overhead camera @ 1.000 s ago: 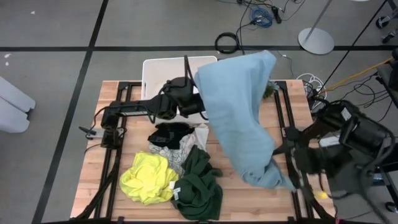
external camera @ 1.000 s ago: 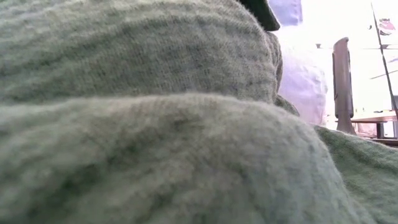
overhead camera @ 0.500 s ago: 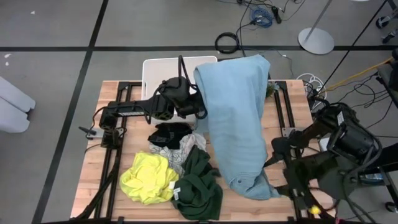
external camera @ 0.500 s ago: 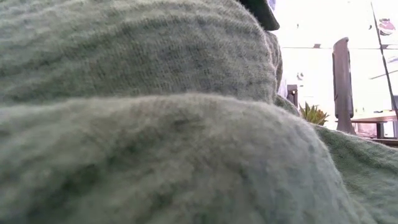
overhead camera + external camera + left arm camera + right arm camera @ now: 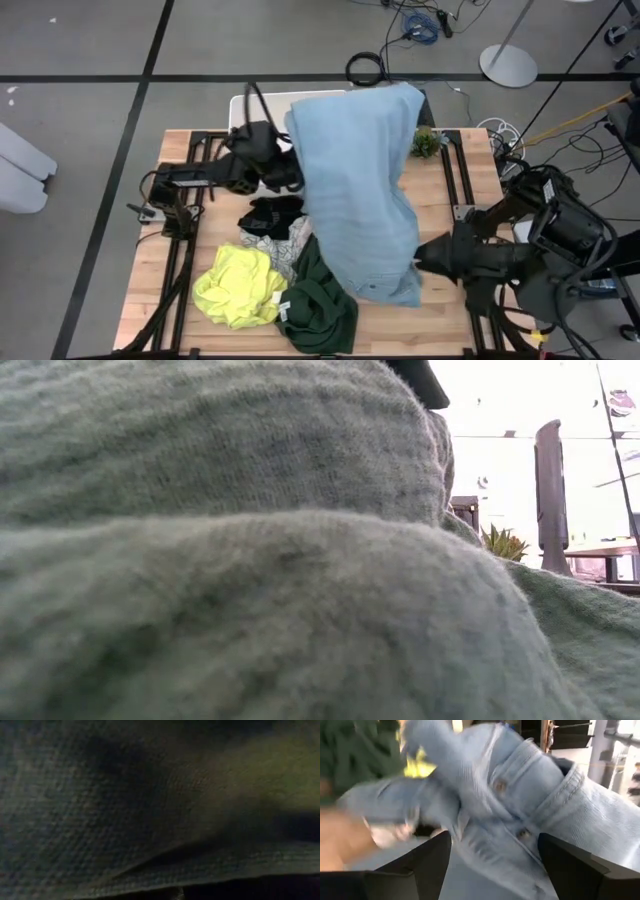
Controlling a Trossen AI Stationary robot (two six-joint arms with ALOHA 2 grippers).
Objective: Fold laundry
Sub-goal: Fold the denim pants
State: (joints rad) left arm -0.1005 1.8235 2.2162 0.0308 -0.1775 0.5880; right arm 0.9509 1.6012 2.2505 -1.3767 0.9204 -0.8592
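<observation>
High view: the light blue garment (image 5: 355, 190) hangs lifted, its long axis running from the far edge of the worktop (image 5: 440, 320) down toward the near side. Its upper end sits by the left end effector (image 5: 285, 170), apparently clamped on it; its lower hem lies just before the right end effector (image 5: 425, 262), the nearer arm there. Low view: the dark green garment (image 5: 250, 560) fills most of it. Left wrist view: only dim cloth. Right wrist view: jaws spread wide, denim collar and buttons between them, ungripped
</observation>
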